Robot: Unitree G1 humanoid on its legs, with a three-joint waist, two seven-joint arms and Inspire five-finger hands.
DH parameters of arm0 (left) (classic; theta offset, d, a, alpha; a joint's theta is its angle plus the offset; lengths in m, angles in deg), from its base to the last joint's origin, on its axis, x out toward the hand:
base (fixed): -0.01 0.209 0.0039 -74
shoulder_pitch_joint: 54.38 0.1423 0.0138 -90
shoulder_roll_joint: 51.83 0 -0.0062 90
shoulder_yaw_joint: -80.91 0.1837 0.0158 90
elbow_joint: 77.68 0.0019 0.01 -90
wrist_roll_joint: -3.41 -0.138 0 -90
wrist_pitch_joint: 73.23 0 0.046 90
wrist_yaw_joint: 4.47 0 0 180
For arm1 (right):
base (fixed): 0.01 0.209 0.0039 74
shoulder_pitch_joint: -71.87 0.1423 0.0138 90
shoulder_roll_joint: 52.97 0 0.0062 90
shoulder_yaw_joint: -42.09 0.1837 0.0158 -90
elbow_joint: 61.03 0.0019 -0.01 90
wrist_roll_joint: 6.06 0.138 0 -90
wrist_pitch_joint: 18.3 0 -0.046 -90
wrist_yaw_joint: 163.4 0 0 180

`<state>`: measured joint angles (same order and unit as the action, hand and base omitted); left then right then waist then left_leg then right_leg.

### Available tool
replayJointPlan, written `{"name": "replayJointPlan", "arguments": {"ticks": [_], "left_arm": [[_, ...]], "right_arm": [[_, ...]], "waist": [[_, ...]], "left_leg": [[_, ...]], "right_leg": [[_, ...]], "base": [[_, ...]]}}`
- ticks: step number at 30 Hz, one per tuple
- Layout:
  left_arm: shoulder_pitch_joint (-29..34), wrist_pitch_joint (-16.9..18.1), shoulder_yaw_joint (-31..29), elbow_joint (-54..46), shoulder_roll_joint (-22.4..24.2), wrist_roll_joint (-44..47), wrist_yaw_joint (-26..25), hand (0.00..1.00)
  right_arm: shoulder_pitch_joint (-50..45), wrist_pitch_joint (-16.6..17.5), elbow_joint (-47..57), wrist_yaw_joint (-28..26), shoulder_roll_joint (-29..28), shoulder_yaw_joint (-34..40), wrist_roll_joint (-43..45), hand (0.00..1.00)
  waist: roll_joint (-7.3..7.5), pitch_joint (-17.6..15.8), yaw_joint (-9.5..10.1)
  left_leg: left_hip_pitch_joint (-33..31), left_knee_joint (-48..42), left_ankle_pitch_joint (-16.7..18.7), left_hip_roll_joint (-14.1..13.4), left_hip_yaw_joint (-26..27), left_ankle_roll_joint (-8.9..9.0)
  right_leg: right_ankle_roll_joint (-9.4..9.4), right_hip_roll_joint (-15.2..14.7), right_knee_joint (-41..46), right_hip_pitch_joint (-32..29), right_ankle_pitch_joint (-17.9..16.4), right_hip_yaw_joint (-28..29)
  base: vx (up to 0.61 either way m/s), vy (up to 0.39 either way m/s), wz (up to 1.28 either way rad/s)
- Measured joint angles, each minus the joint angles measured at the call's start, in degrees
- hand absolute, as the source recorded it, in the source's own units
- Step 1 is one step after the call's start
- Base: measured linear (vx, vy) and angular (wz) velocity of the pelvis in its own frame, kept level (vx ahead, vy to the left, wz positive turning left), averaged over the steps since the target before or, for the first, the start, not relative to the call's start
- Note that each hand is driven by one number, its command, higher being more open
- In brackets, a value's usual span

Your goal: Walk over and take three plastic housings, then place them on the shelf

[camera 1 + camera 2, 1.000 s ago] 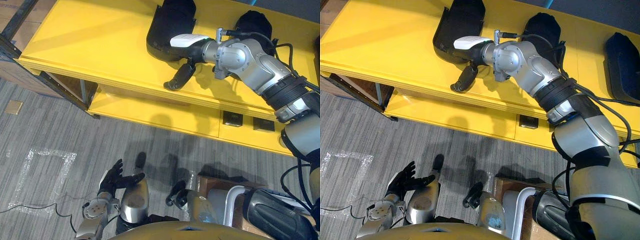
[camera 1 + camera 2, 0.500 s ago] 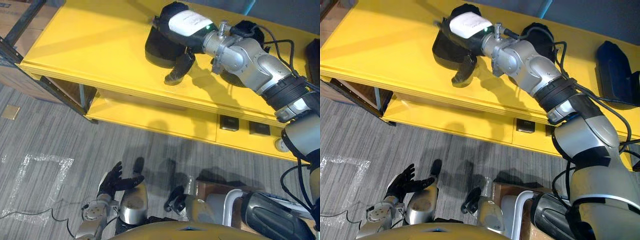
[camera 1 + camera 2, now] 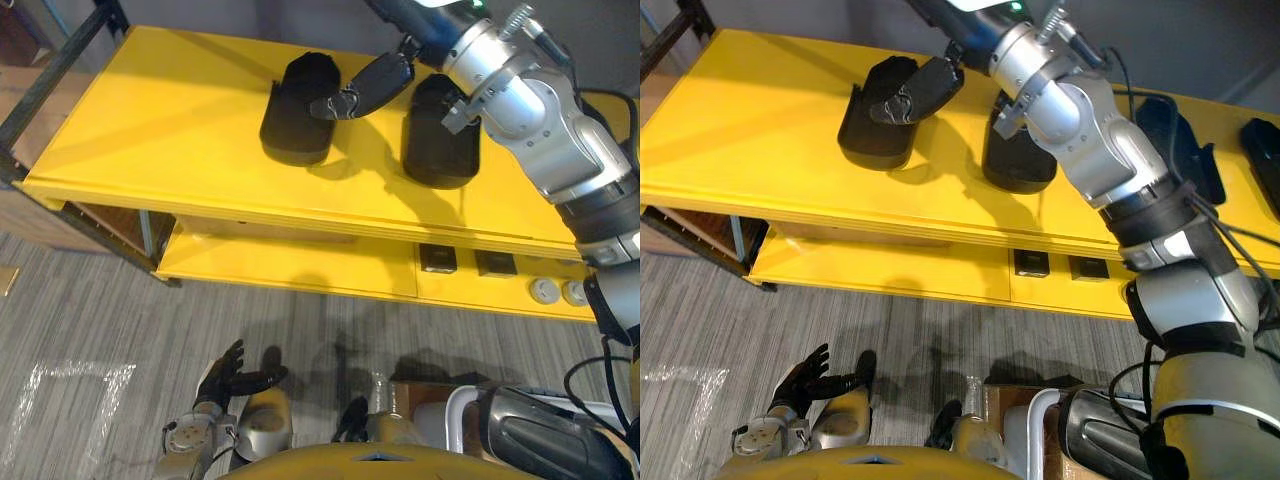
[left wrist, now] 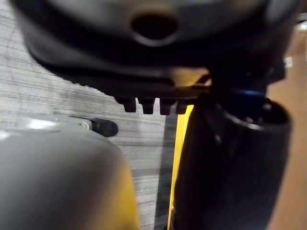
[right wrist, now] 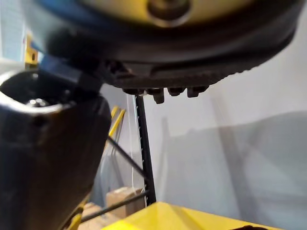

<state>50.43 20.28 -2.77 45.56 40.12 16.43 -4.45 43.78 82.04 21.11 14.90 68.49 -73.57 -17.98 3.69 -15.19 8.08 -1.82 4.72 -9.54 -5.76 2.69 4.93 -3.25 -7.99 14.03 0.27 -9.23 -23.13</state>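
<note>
- Left eye view: a glossy yellow shelf (image 3: 150,110) with a flat, smooth top, a lower yellow tier beneath it and a black metal frame (image 3: 55,85) at its left end.
- First plastic housing (image 3: 295,125): a matt black shell, rounded and elongated, lying on the middle of the shelf top towards the back edge.
- Second plastic housing (image 3: 438,140): same colour and form, lying just to the right of the first and apart from it.
- Right hand (image 3: 365,85): dark, raised above the shelf over the gap between these two housings, with its thumb jutting out; it grasps nothing.
- Right wrist view: the finger ends stand in a relaxed row beside the thumb, with a grey wall and a black upright (image 5: 144,143) past them.
- Right eye view: adds a third housing (image 3: 1168,125), partly behind the silver-grey arm, and a fourth housing (image 3: 1265,155) at the shelf's right end, four in all.
- Left hand (image 3: 225,375): low, over the grey ribbed carpet floor (image 3: 100,300), with its fingers spread and empty.
- Two dark square boxes (image 3: 437,258) sit on the shelf's lower tier.
</note>
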Motion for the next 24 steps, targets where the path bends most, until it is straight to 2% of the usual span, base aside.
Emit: {"name": "replayJointPlan", "arguments": {"ticks": [3,5,8,10,12,14,15,17,24], "left_arm": [[0.35,0.4,-0.51,2.66,0.28,-0.12,-0.19,1.0],[0.56,0.78,-0.78,4.0,0.85,-0.08,-0.36,1.0],[0.89,1.36,-2.46,5.2,1.93,0.04,-0.54,1.0],[1.31,1.63,-3.44,6.95,2.67,0.05,-0.67,1.0],[1.43,1.69,-4.3,8.03,3.35,0.05,-0.87,1.0],[1.27,1.9,-4.79,8.38,3.99,0.05,-1.06,1.0],[0.62,2.82,-4.91,8.83,4.62,0.05,-1.06,1.0],[0.32,3.16,-4.91,9.05,5.26,0.05,-1.07,1.0],[0.52,3.97,-6.19,9.86,6.44,0.05,-1.21,1.0]], "right_arm": [[-9.34,-1.18,1.61,1.0,2.1,8.64,3.83,1.0],[-16.08,-1.18,2.85,2.02,3.03,15.46,7.6,1.0],[-25.36,-1.08,5.69,2.7,2.95,25.64,13.73,1.0],[-32.96,-0.75,8.21,2.49,0.12,33.04,20.83,1.0],[-37.83,0.33,10.13,1.95,-3.57,37.23,26.58,1.0],[-41.04,1.54,11.75,0.37,-7.25,39.75,31.75,1.0],[-44.62,3.41,13.68,-2.26,-11.81,42.13,39.56,1.0],[-47.23,4.7,15.2,-6.32,-17.13,43.14,46.83,1.0],[-51.05,5.18,15.57,-17.82,-26.88,43.01,63.1,1.0]], "waist": [[-0.19,2.07,-2.17],[-0.5,3.17,-2.71],[-0.97,3.6,-4.47],[-1.5,4.94,-6.1],[-1.89,6.36,-7.64],[-2.21,7.11,-8.43],[-2.42,7.6,-8.8],[-2.38,8.49,-9.5],[-1.74,9.36,-9.55]], "left_leg": [[0.58,0.03,0.57,-0.23,1.73,-0.44],[0.89,0.09,0.85,-0.31,3.16,-0.73],[1.72,0.25,1.26,-0.31,5.13,-1.1],[2.39,0.37,1.86,-0.48,7.03,-1.09],[2.6,0.37,2.16,-0.58,7.9,-1.06],[3.01,0.37,2.36,-0.79,8.68,-0.99],[3.45,0.37,2.57,-0.89,9.32,-0.95],[3.38,0.37,2.6,-0.94,9.47,-0.91],[3.61,0.36,2.69,-0.97,9.9,-0.97]], "right_leg": [[-0.47,0.4,-2.68,0.68,1.64,1.48],[-0.62,0.66,-4.11,0.82,2.87,2.86],[-0.88,0.87,-5.71,1.21,4.18,4.71],[-1.07,1.13,-7.21,1.44,5.06,6.12],[-1.1,1.23,-7.76,1.45,5.35,6.74],[-1.12,1.5,-8.25,1.58,5.66,7.66],[-1.05,1.7,-8.42,1.73,5.73,8.14],[-0.92,1.91,-8.94,1.78,6.06,8.28],[-0.95,1.94,-9.45,1.97,6.72,9.36]], "base": [[-0.02,0.024,-0.25],[0.0,0.022,-0.34],[-0.03,0.035,-0.4],[-0.03,0.027,-0.41],[0.01,0.008,-0.25],[0.02,-0.004,-0.26],[0.01,-0.011,-0.23],[0.01,-0.006,-0.09],[0.0,0.01,-0.03]]}}
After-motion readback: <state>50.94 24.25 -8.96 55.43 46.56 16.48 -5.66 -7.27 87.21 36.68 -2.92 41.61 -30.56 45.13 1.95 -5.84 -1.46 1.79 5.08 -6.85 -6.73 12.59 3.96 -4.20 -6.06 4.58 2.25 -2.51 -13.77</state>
